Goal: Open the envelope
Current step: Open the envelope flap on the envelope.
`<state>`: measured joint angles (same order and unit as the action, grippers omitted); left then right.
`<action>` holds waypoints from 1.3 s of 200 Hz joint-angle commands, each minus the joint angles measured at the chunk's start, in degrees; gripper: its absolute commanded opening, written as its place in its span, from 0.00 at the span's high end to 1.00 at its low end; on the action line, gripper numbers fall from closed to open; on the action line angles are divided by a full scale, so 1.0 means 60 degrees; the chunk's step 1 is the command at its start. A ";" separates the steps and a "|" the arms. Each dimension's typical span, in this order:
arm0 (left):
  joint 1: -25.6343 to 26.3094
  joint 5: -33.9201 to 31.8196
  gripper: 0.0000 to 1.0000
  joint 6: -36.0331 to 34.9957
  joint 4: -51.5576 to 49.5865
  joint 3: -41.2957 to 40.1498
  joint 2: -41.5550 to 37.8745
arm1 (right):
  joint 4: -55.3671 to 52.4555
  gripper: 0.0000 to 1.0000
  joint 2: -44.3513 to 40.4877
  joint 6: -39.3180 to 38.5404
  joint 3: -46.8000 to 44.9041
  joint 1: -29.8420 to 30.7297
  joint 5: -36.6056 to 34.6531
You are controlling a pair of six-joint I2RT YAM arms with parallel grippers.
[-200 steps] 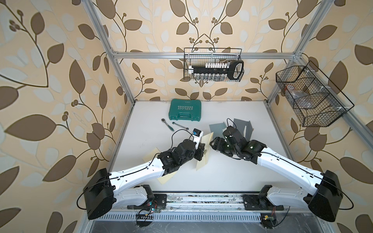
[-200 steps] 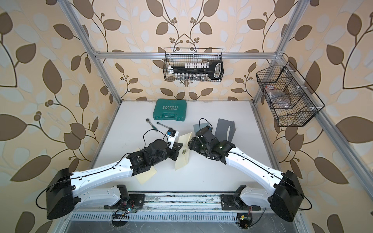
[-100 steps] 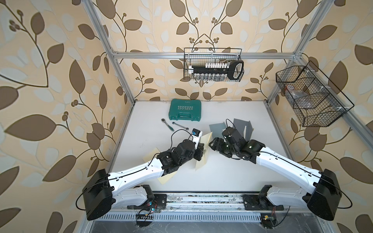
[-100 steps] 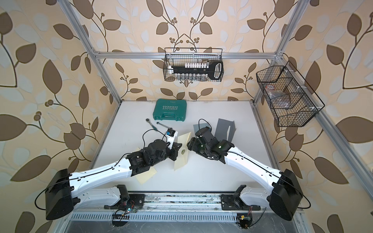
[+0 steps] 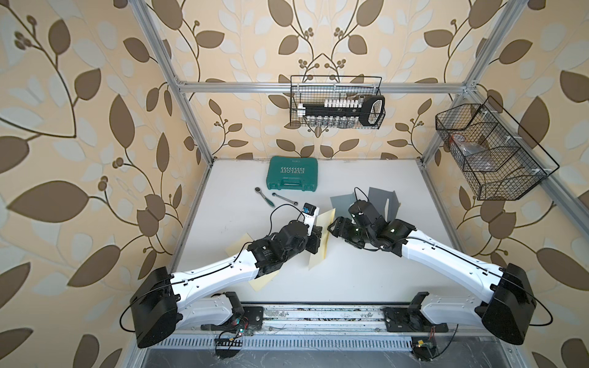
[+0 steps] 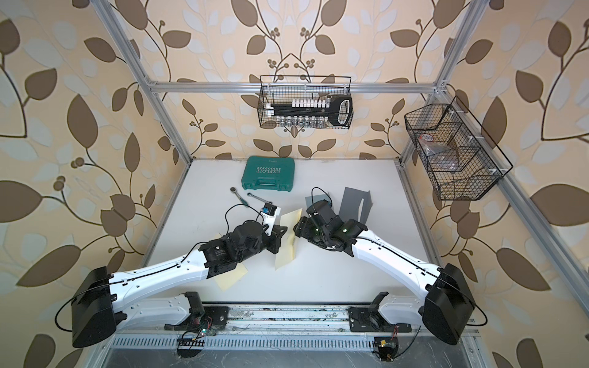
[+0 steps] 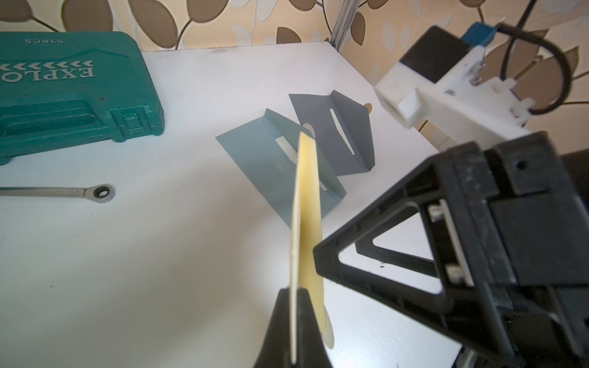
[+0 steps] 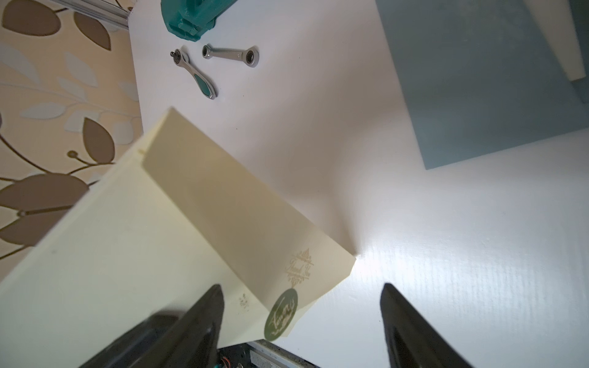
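A cream envelope (image 5: 322,251) stands on edge above the middle of the table, pinched along one edge by my left gripper (image 5: 318,237), which is shut on it. In the left wrist view the envelope (image 7: 306,204) rises edge-on from the shut left gripper (image 7: 294,294). My right gripper (image 5: 331,227) is open just to the right of it. In the right wrist view the flap (image 8: 236,213) stands lifted off the envelope body (image 8: 121,255). The flap's tip carries a round green sticker (image 8: 283,313) and lies between the open right gripper (image 8: 301,286) jaws without touching them.
A green tool case (image 5: 293,178) sits at the back, with a ratchet (image 5: 264,196) and a wrench (image 5: 285,198) in front of it. Two grey envelopes (image 5: 384,204) lie behind my right gripper. Another cream envelope (image 5: 261,281) lies under my left arm. Wire baskets (image 5: 336,102) hang on the walls.
My right gripper has edged slightly left, closer to the envelope. The left gripper holds the envelope in the same place.
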<state>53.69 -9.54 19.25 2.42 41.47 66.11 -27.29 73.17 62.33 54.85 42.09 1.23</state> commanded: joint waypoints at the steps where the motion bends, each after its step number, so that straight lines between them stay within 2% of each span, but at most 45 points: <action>1: 0.0104 -0.0260 1.00 0.0162 0.0036 0.0210 -0.0190 | -0.0192 0.23 0.0145 -0.0032 0.0378 -0.0030 -0.0095; 20: 0.0104 -0.0170 1.00 0.0226 0.0088 0.0135 -0.0208 | -0.0213 0.24 0.0320 0.0011 0.0361 -0.0027 -0.0013; 32: 0.0104 -0.0153 1.00 0.0181 0.0053 0.0156 -0.0207 | -0.0130 0.30 0.0417 0.0002 0.0359 -0.0030 0.0160; 49: 0.0104 -0.0168 1.00 0.0142 0.0009 0.0192 -0.0220 | -0.0035 0.31 0.0520 -0.0021 0.0343 -0.0027 0.0281; 83: 0.0104 -0.0305 1.00 0.0200 -0.0007 0.0163 -0.0265 | -0.0498 0.32 0.0485 0.0047 0.0293 -0.0033 -0.0203; 94: 0.0104 -0.0357 1.00 0.0207 -0.0023 0.0161 -0.0288 | -0.0736 0.38 0.0464 0.0168 0.0207 -0.0050 -0.0587; 107: 0.0104 -0.0401 1.00 0.0219 -0.0042 0.0152 -0.0310 | -0.0914 0.38 0.0484 0.0049 0.0141 -0.0157 -0.0622; 142: 0.0104 -0.0431 1.00 0.0223 -0.0094 0.0151 -0.0354 | -0.0345 0.38 0.0292 -0.0687 -0.0128 -0.0246 0.0156; 160: 0.0104 -0.0486 1.00 0.0213 -0.0146 0.0163 -0.0408 | -0.0301 0.38 0.0120 -0.1060 -0.0274 -0.0642 0.0179; 173: 0.0104 -0.0546 1.00 0.0281 -0.0126 0.0123 -0.0490 | -0.0052 0.38 0.0008 -0.1706 -0.0414 -0.0835 0.0728; 185: 0.0104 -0.0567 1.00 0.0385 -0.0070 0.0056 -0.0555 | 0.0130 0.43 -0.0102 -0.2325 -0.0513 -0.0960 0.1003; 222: 0.0075 -0.0368 1.00 0.0761 -0.0280 0.0260 -0.0573 | -0.0066 0.43 -0.0147 -0.3223 -0.0723 -0.1562 0.1439; 260: -0.0182 0.0318 1.00 0.1337 -0.0117 0.0284 -0.0614 | 0.0562 0.43 -0.0285 -0.3865 -0.1099 -0.2362 0.3257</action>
<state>53.54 -10.74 24.12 0.54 41.47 64.01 -26.30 72.73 43.83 50.11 29.80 12.82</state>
